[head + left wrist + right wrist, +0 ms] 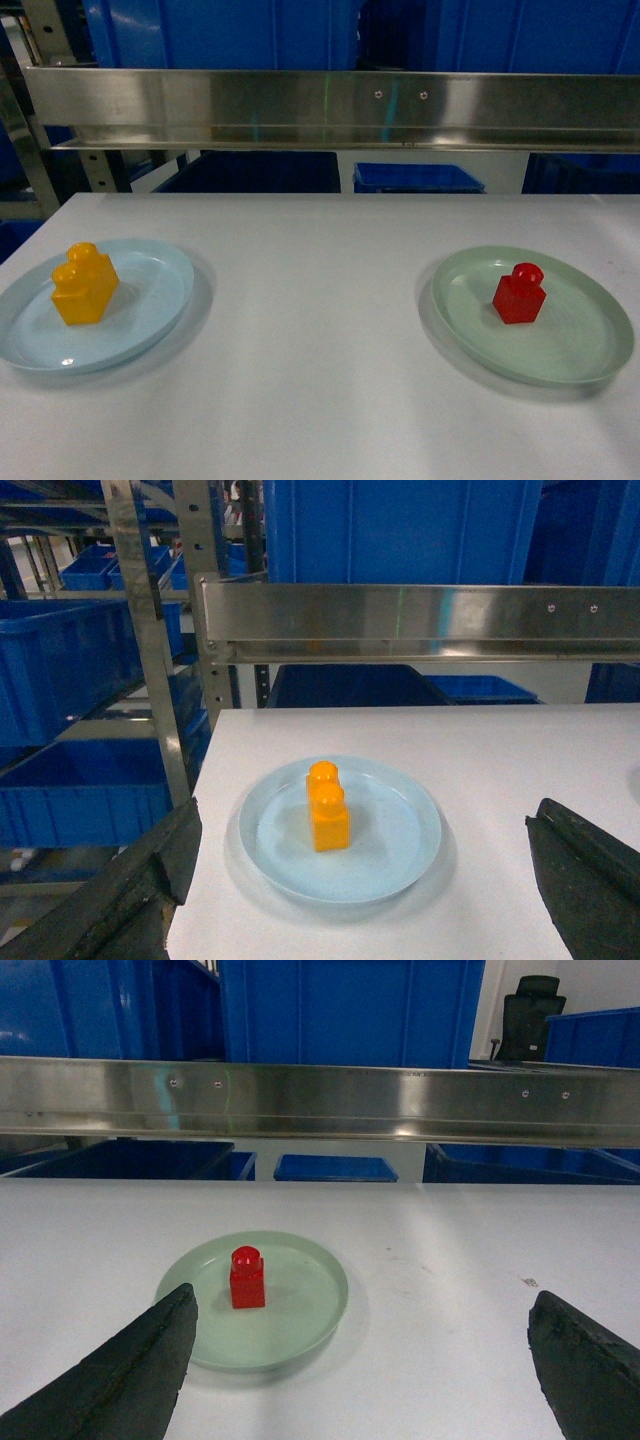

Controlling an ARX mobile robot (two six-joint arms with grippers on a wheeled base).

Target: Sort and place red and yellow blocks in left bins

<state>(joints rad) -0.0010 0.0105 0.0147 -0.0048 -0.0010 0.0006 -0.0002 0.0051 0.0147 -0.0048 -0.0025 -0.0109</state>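
Note:
The yellow block stands upright on a pale blue plate at the table's left. The red block stands on a pale green plate at the right. Neither gripper shows in the head view. In the left wrist view my left gripper is open, its fingers wide apart, with the yellow block ahead between them and untouched. In the right wrist view my right gripper is open too; the red block sits ahead, nearer its left finger. Blue bins fill a rack left of the table.
A steel shelf rail runs across above the table's far edge, with more blue bins behind it. The rack's steel uprights stand close to the white table's left edge.

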